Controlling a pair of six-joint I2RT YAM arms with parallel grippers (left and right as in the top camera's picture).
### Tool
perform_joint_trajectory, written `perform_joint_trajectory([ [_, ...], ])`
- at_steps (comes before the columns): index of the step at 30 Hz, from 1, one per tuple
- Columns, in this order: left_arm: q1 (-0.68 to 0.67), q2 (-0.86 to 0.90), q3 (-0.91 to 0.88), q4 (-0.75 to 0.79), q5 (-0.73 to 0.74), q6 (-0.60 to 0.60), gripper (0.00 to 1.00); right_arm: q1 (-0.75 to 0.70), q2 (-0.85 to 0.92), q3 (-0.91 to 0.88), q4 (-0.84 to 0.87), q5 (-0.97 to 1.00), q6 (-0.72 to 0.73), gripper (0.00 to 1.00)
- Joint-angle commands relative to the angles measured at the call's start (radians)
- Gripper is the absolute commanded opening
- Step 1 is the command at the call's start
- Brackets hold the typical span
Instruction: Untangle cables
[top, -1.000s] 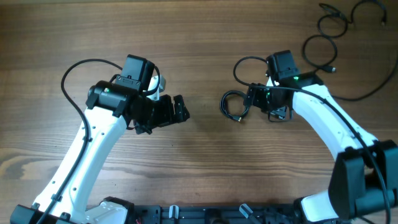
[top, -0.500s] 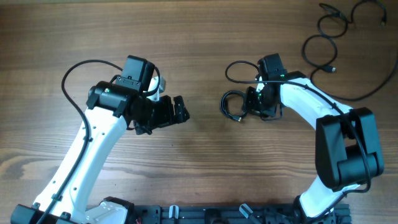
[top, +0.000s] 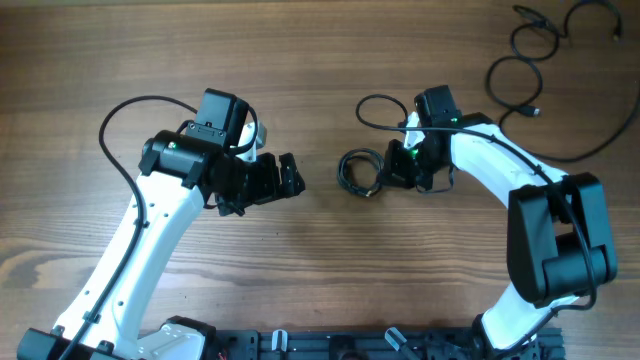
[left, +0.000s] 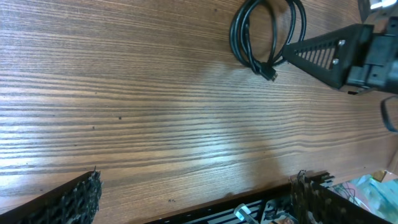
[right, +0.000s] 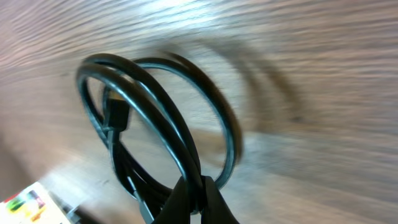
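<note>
Coiled cable (top: 356, 171): a small black bundle of loops is held up just off the wooden table (top: 300, 60), near its centre, between the two grippers; one plug end (left: 272, 74) is seen poking out of the coil.
Right gripper (top: 385, 172): its fingers are pressed together on the strands at the coil's right edge; the pinch is shown close up in the right wrist view.
Right arm: it is bent in from the right, with the wrist turned left and held low over the wood.
Left gripper (top: 291, 178): it is held spread wide with nothing between the fingers, left of the coil, apart from it and turned toward it.
Loose cables (top: 530, 60): wide black loops are spread at the far right corner, well apart from the coil.
</note>
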Motion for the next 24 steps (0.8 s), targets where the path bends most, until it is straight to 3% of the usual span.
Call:
perform_joint_trajectory([
  [1,-0.005,-0.001,-0.01,0.003,0.005,-0.01,1.0,0.003,-0.043,0.048,-0.024,-0.25,-0.064,0.04],
  [5,-0.005,-0.001,-0.01,-0.002,0.031,-0.039,1.0,0.003,-0.18,0.048,-0.06,-0.391,-0.073,0.04],
  [11,-0.045,-0.001,-0.01,0.03,0.055,-0.04,1.0,0.003,-0.351,0.048,-0.092,-0.394,-0.061,0.04],
  [15,-0.087,-0.001,-0.01,0.069,0.058,-0.04,1.0,0.045,-0.362,0.047,-0.098,-0.385,-0.061,0.04],
  [19,-0.095,-0.001,-0.01,0.085,0.066,-0.04,1.0,0.095,-0.362,0.047,-0.112,-0.132,0.018,0.04],
  [22,-0.095,-0.001,-0.01,0.095,0.049,-0.041,1.0,0.095,-0.362,0.047,-0.127,-0.158,0.003,0.04],
  [24,-0.095,-0.001,-0.01,0.113,0.034,-0.083,1.0,0.095,-0.362,0.047,-0.124,-0.295,-0.066,0.04],
])
